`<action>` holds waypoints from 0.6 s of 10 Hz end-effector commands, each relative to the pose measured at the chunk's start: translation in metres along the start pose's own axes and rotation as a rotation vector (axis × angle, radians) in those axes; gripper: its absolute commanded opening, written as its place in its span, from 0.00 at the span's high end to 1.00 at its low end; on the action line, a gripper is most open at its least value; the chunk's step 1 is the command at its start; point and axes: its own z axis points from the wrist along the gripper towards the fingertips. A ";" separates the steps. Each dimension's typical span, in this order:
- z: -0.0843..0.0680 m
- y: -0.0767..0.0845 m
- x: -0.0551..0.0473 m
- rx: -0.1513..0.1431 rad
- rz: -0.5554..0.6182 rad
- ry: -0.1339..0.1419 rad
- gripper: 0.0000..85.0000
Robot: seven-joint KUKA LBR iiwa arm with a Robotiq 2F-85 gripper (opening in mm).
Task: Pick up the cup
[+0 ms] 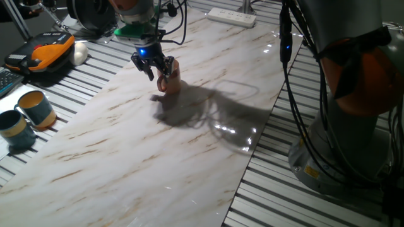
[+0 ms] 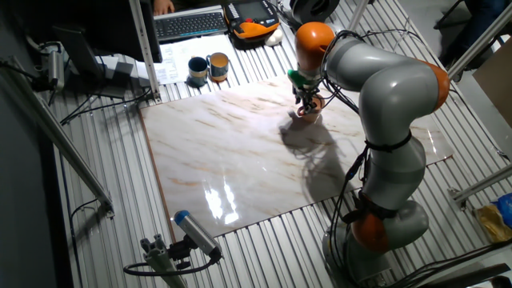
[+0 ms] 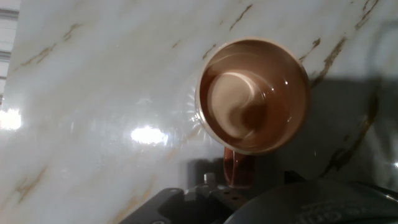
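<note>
The cup (image 1: 170,83) is a small salmon-orange mug that stands upright on the marble board (image 1: 158,145), toward its far side. My gripper (image 1: 159,68) hangs right over it, its dark fingers both at the cup's handle side, and it looks open. From the other side, the gripper (image 2: 306,99) sits just above the cup (image 2: 310,113). The hand view looks straight down into the cup (image 3: 252,93), showing its lighter inside. Its handle (image 3: 237,168) points at the dark gripper body along the bottom edge. The fingertips themselves are not distinct there.
Two teal mugs (image 1: 38,108) (image 1: 12,129) stand off the board at the left, on the slatted table. An orange-and-black device (image 1: 47,50) and a white power strip (image 1: 231,16) lie at the back. The arm's base (image 1: 353,126) and cables stand at the right.
</note>
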 end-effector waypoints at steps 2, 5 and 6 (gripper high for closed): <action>0.001 0.000 0.000 0.003 -0.001 -0.003 0.40; 0.003 0.002 -0.002 0.004 0.009 -0.002 0.40; 0.005 0.003 -0.003 0.001 0.017 0.002 0.40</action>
